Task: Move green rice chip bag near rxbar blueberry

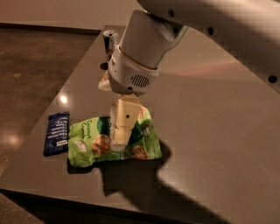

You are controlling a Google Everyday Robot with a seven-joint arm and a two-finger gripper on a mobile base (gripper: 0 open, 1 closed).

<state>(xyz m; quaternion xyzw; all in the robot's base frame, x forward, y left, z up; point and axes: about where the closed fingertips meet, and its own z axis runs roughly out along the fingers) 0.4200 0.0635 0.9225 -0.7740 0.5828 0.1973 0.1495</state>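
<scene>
Over chip bag [92,144], apparently: gripper [121,139]

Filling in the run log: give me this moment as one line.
gripper: over chip bag | chip bag: close beside blue bar, near table front corner | can: upright, far edge

Looks like some kind of lab or office test space to me, not a home. There's a big white robot arm [218,17] over a plain dark grey tabletop [210,131] that's glossy enough to show reflections. The floor [39,65] is polished, brown and concrete-looking with lamp glare on it, and there's a bare pale wall strip [57,13] at the back. The only stuff out is packaged snacks: a green rice chip bag [94,142], an rxbar blueberry [57,133] just left of it, and a drink can [110,40] at the far edge. The pincer [121,138] is over the bag's middle.
</scene>
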